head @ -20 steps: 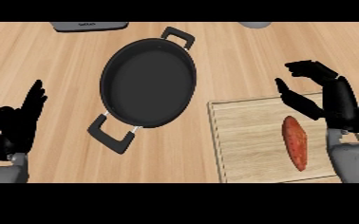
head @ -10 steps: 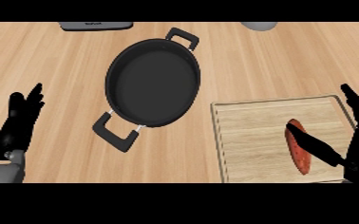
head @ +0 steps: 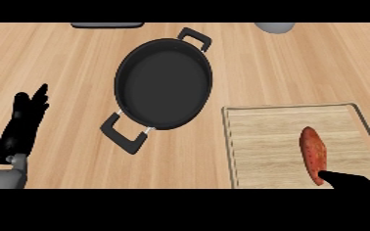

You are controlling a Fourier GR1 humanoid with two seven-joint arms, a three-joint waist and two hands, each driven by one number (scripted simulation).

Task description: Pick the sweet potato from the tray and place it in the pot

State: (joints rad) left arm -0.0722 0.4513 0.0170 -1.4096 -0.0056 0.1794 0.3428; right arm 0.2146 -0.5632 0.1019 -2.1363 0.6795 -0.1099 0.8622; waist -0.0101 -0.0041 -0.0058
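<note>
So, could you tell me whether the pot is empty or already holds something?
Empty: the pot shows only its bare dark bottom, and the sweet potato lies on the tray.

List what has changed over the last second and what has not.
The right hand dropped from beside the tray to the view's lower right corner, its tip now at the sweet potato's near end; no hold shows. The sweet potato, pot and resting left hand stayed put.

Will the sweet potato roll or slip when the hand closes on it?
The sweet potato is long and tapered, so it probably rolls sideways rather than endwise. It looks stiff and smooth-skinned, so it may slip. The right hand covers only its lower tip, so it could pivot.
</note>
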